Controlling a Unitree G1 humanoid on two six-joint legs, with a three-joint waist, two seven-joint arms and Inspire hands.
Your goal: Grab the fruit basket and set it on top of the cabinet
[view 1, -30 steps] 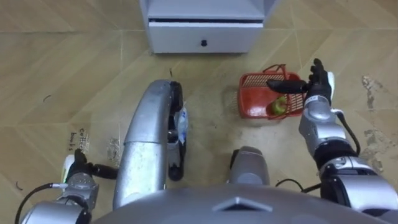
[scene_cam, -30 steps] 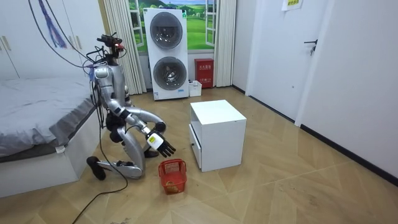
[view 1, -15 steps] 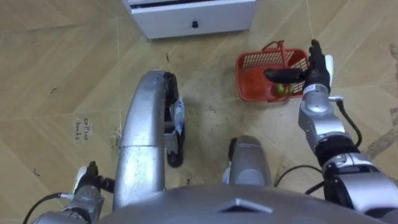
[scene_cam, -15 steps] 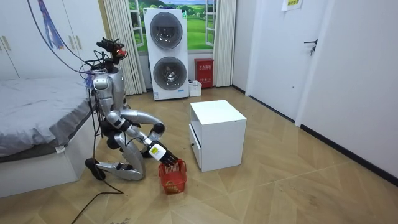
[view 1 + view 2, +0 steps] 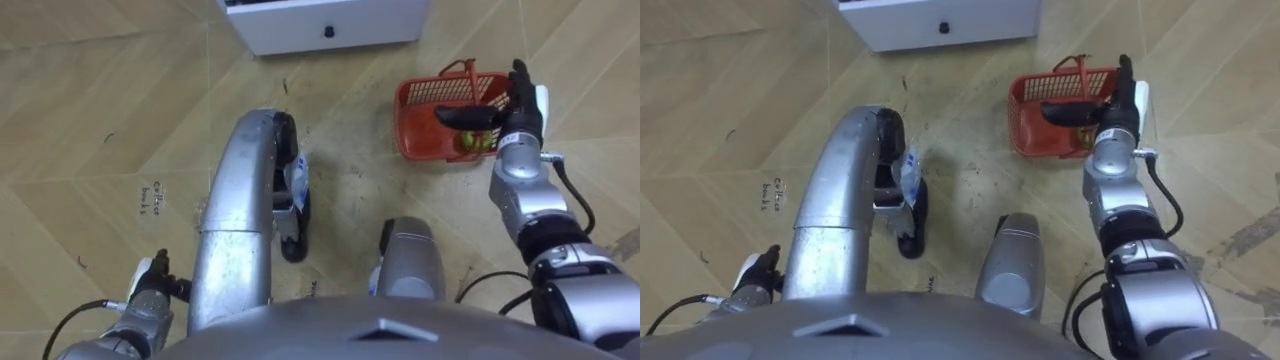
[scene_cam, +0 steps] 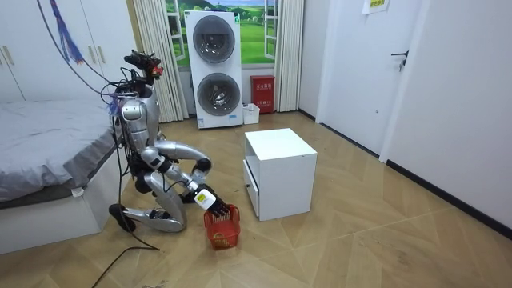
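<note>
The fruit basket (image 5: 425,148) stands on the wooden floor (image 5: 120,100), just in front of the white cabinet (image 5: 330,25) and off to the robot's right. It is red, with open mesh walls and a thin hoop handle (image 5: 462,72) raised over its far rim, and a green fruit (image 5: 470,142) lies inside at the right end. The right hand (image 5: 513,118) is at the basket's right edge, reaching over it. Its fingers (image 5: 518,80) point straight ahead, uncurled, and the thumb (image 5: 460,117) stretches sideways across the open top above the fruit. The hand is spread wide and has hold of nothing (the handle lies just beyond the thumb, not enclosed by it). The basket rests flat on the floor. The left hand (image 5: 152,290) shows low at the robot's left side, well apart from the basket; it is open. In the room view the robot kneels low on the floor between the bed (image 6: 48,160) and the cabinet, its right arm stretched down to the basket in front of its knees
</note>
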